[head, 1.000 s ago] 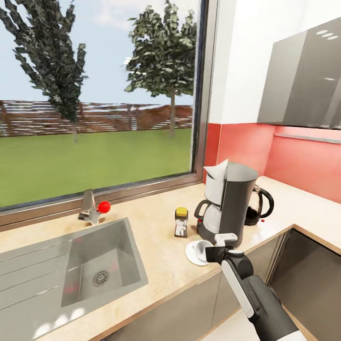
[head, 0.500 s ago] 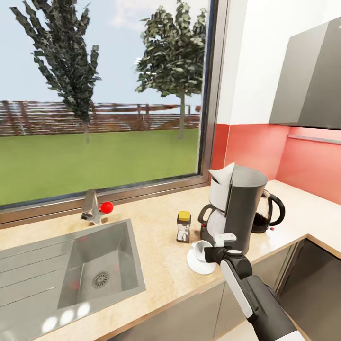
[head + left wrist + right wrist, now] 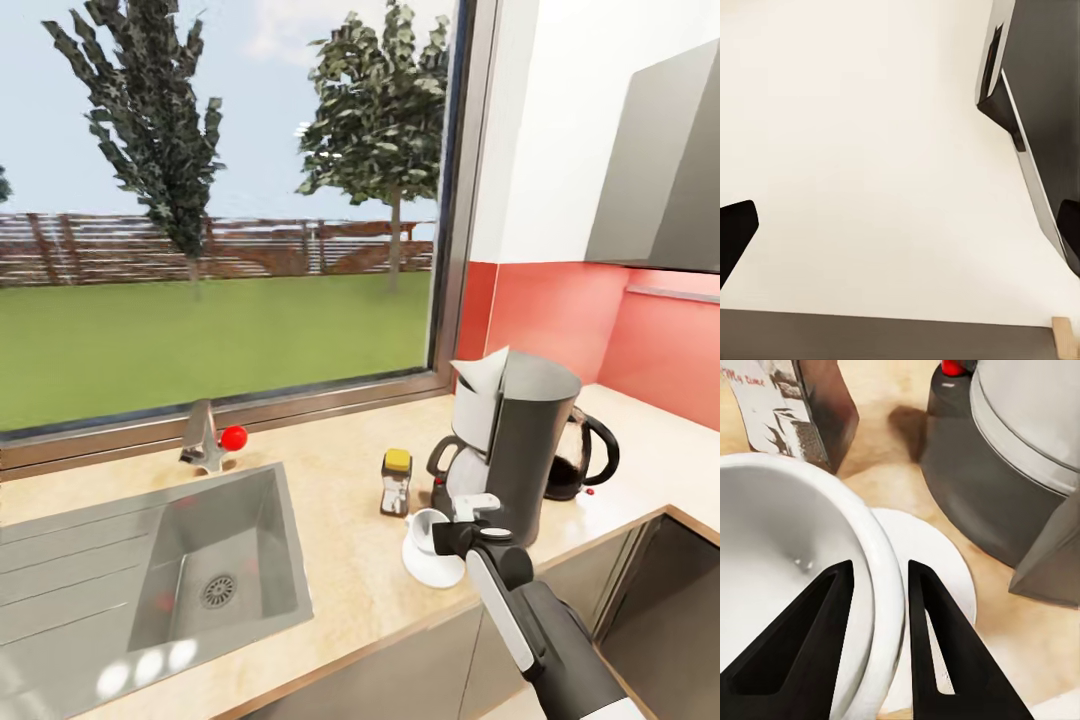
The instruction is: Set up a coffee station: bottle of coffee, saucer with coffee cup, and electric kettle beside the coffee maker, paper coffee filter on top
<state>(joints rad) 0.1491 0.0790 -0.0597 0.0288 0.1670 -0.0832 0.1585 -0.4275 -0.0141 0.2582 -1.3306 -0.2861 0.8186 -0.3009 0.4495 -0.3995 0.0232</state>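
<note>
The dark coffee maker (image 3: 515, 445) stands on the beige countertop (image 3: 340, 520) with a white paper filter (image 3: 480, 385) on its top. The black electric kettle (image 3: 585, 455) sits right behind it. A yellow-capped coffee bottle (image 3: 396, 482) stands to its left. In front lies the white saucer (image 3: 438, 572) with the white coffee cup (image 3: 426, 528) held just above it. My right gripper (image 3: 458, 528) is shut on the cup's rim (image 3: 881, 600), one finger inside and one outside. The saucer (image 3: 934, 562), bottle (image 3: 802, 405) and coffee maker base (image 3: 1012, 487) surround the cup. My left gripper (image 3: 900, 240) is open over a pale surface.
A steel sink (image 3: 215, 560) with a drainboard lies at the left, a tap with a red knob (image 3: 233, 437) behind it. A large window spans the back. A red backsplash and grey wall cabinet (image 3: 670, 170) stand at the right, where the counter turns a corner.
The whole picture has slid rightward, so the camera moved. My right gripper has kept its hold on the cup at the saucer.
</note>
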